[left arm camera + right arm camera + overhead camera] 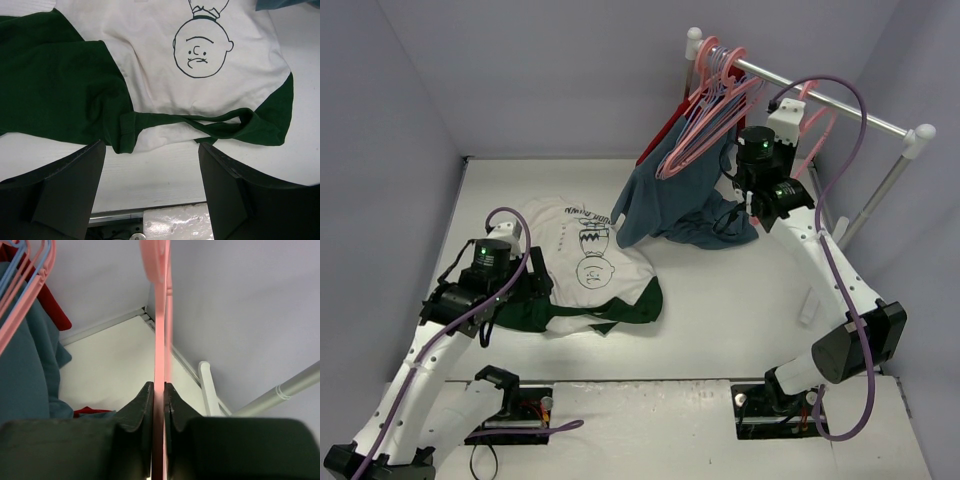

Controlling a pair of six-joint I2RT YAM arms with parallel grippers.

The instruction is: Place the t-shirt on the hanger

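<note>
The cream-white t-shirt with dark green sleeves lies flat on the table, its cartoon face print upward. In the left wrist view the t-shirt fills the upper half, with a green sleeve at the left. My left gripper hovers at the shirt's near-left edge, open and empty; its jaws stand wide apart over bare table just below the shirt's edge. My right gripper is up by the rack and shut on a thin pink hanger, which runs straight up between its fingertips. That hanger hangs from the rail.
A clothes rack rail crosses the back right, holding several more pink hangers, a blue-grey garment draped down to the table, and a red garment behind it. Walls close in on three sides.
</note>
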